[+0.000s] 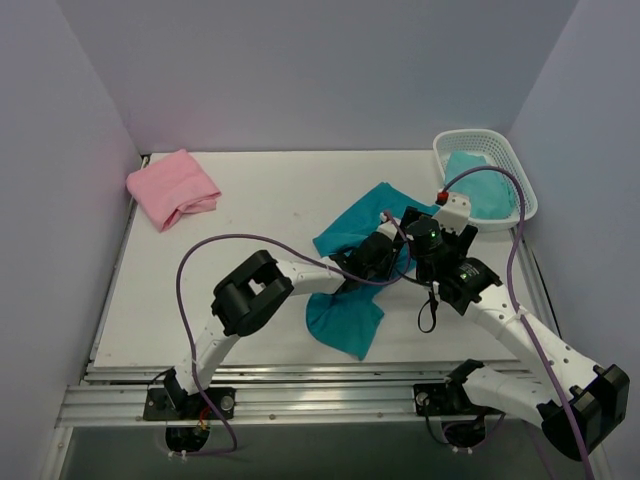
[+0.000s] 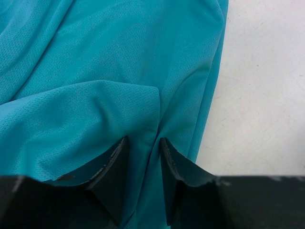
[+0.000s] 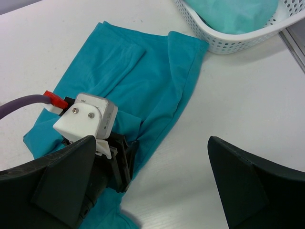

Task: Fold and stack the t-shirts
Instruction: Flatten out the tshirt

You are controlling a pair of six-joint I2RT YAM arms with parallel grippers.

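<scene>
The teal t-shirt lies crumpled on the table's middle right. It fills the left wrist view and shows in the right wrist view. My left gripper is closing on a raised fold of it near its right edge. It also shows in the right wrist view. My right gripper is wide open and empty, hovering just right of the left one over the shirt's edge. The pink t-shirt lies folded at the back left.
A white basket at the back right holds a lighter teal cloth. Its rim shows in the right wrist view. Bare white table lies right of the shirt. Grey walls close in on the left, back and right.
</scene>
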